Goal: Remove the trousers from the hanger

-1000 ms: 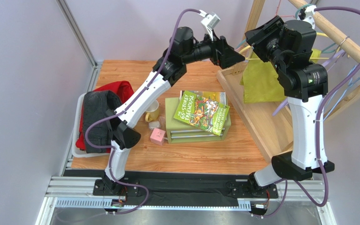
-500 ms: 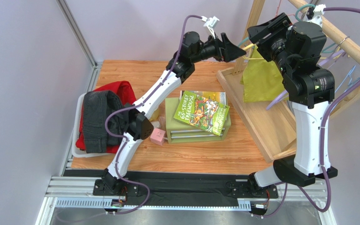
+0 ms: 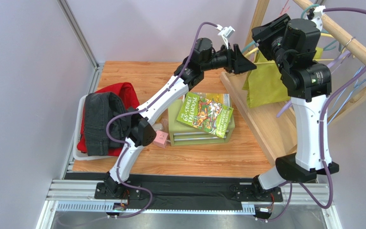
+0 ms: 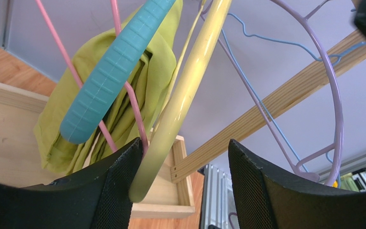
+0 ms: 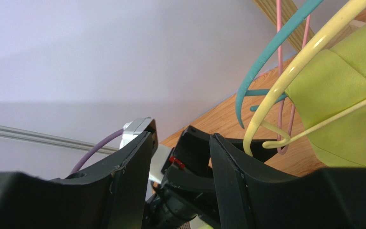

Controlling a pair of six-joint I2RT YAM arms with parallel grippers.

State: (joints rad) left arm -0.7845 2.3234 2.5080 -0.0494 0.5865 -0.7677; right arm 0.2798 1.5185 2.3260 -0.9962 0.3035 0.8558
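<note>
Approach step: left gripper (image 4: 185,191) wide open around yellow hanger (image 4: 185,95), nothing gripped; right gripper (image 5: 180,162) open, empty; next, clamp hanger, then draw green trousers (image 3: 266,81) off.

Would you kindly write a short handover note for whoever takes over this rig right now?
Left gripper: open, the yellow hanger between its fingers, not clamped.
Right gripper: open, holding nothing, beside the same hanger.
Yellow-green trousers hang on that hanger at the wooden rack.
Done: red trousers and dark trousers lie in the white bin on the left.
Left: pull the yellow-green pair off.
</note>
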